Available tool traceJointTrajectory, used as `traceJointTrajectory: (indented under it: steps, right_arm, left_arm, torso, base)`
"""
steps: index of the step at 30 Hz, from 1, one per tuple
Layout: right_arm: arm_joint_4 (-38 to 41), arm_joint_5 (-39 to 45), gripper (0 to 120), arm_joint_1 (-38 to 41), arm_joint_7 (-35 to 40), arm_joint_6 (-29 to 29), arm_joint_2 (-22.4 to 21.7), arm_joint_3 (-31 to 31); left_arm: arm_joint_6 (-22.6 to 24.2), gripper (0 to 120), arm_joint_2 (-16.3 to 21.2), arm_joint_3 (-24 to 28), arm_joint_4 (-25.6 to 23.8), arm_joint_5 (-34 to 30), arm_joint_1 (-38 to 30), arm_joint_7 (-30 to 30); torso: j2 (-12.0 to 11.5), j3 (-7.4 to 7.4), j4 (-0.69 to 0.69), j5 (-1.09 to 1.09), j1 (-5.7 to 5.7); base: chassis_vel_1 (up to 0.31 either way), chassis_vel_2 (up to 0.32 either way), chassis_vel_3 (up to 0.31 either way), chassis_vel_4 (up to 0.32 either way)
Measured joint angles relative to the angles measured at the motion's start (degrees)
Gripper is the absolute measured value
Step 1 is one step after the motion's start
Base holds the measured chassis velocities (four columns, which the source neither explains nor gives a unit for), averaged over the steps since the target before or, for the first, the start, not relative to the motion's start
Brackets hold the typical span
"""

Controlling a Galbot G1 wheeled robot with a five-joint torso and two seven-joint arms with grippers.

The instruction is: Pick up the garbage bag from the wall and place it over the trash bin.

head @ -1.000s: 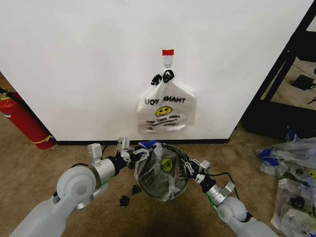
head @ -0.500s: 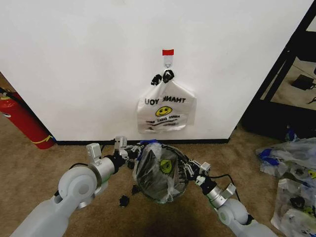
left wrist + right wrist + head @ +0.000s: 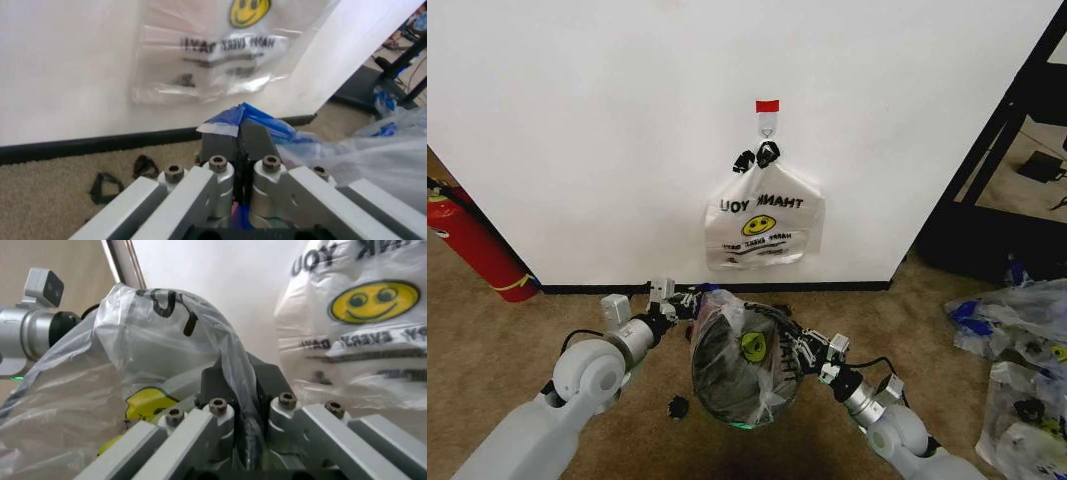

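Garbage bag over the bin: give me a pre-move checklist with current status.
1. Left gripper jaws shut on the blue tape tab of the thin translucent white smiley garbage bag: ok.
2. Right gripper jaws shut on the bag's plastic: ok.
3. Bag draped over the small round black wire-mesh trash bin: ok.
4. Bag's edge pulled down all round the bin's rim: cannot tell.
5. Second smiley bag with black clips clear of both arms, hanging on the white wall: ok.

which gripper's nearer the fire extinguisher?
Left. The left gripper holds the garbage bag on the side toward the fire extinguisher; the right gripper holds its far side.
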Motion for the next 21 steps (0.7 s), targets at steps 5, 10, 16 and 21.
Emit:
traceJointTrajectory:
  steps: [5, 10, 16, 21]
  right_arm:
    - [-0.43, 1.07, 0, 0.0, 0.74, -0.03, 0.56, -0.43]
    - [-0.45, 2.96, 0, -0.23, 5.37, -0.72, 1.03, -1.64]
    - [-0.49, 5.97, 0, -0.54, 12.27, -2.05, 1.6, -3.36]
    - [-1.11, 3.33, 0, -0.09, 21.72, -2.34, 2.6, -3.79]
  left_arm:
    - [-1.83, 3, -0.07, 0.17, 0.17, 0.32, 0.69, -0.52]
    - [-1.34, 16, -0.08, -0.72, -0.95, -2.24, 1.11, -0.66]
    - [0.53, 40, -1.43, -2.85, -3.01, -9.6, 0.23, -2.6]
    - [-1.28, 60, -2.6, -3.49, -5.34, -7.67, 1.07, -7.3]
  torso:
    - [0.0, 0.0, -0.01, 0.0, 0.0]
    - [0.0, 0.0, 0.01, 0.0, 0.0]
    - [0.0, 0.0, -0.01, 0.0, 0.0]
    - [0.0, 0.0, -0.02, -0.01, 0.0]
  base:
    - [0.0, 0.0, 0.0, 0.0]
    - [0.0, 0.0, 0.0, 0.0]
    - [0.0, 0.0, 0.0, 0.0]
    - [0.0, 0.0, 0.0, 0.0]
